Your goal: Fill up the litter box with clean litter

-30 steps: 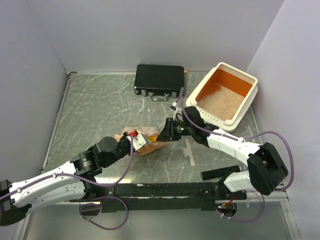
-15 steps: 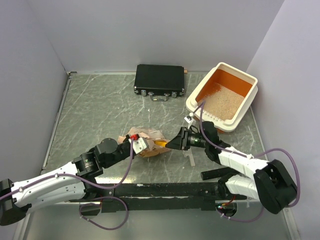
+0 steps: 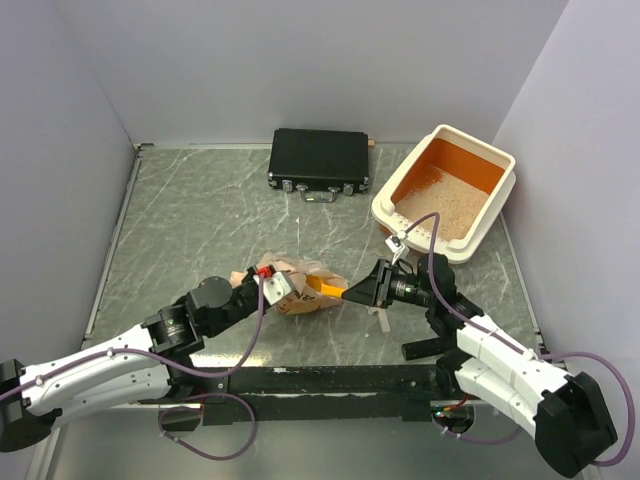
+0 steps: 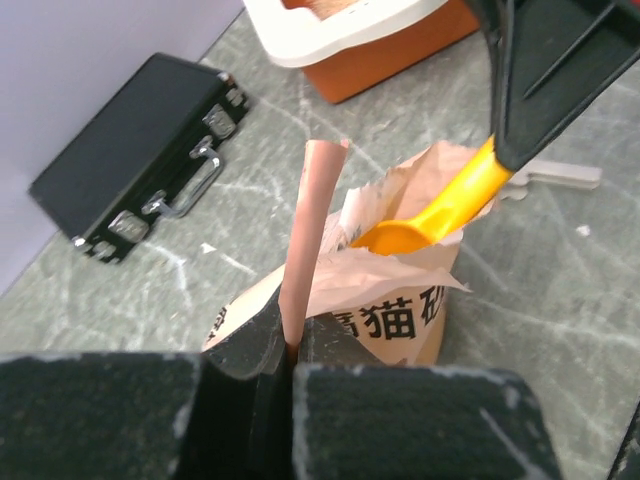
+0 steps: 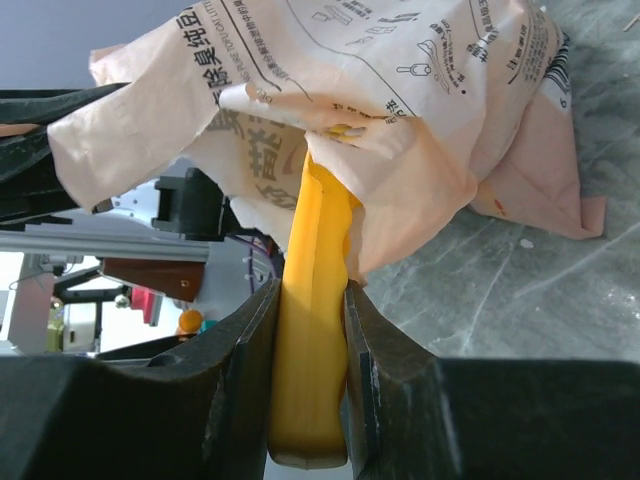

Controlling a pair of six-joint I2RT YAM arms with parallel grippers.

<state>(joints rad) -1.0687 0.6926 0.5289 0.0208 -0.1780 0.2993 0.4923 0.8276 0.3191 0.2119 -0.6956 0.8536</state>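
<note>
- Here, closest to you, a black rail [image 3: 330, 381] runs along the front edge of the table [image 3: 190, 220], on the near side of the paper bag [image 3: 300, 272]. Both arms are bolted to it.
- Your left gripper [image 4: 290, 335] comes in from the bag's left. It is pinched tight on the bag's upturned pinkish edge.
- Your right gripper [image 5: 310, 330] sits just right of the bag, its two fingers clamped on the handle of the yellow-orange scoop [image 4: 440, 215].
- The scoop's bowl is inside the bag's mouth, and only the handle sticks out to the right.
- The bag is crumpled, cream and orange-brown with black printed characters. It rests on the table about midway across.
- A pale flat strip [image 3: 378, 314] lies on the table just right of the bag, below the right gripper.
- Around the bag the surface is a grey-green, stone-look sheet veined with pale lines and dotted with a few light specks.
- Beyond the bag, toward the back, a flat black case [image 3: 320, 158] lies closed, its latches and handle facing you.
- Behind and to the right of the bag, in the back corner, the litter box [image 3: 478, 141] sits at an angle. It has a cream rim and an orange inside, with its slotted end nearest the bag.
- The clean litter [image 3: 450, 205] covers the part of its floor near the slotted end, and bare orange shows at the far end.
- Well past the bag, a plain pale lilac-grey back wall [image 3: 300, 70] and matching side walls close in the table.
</note>
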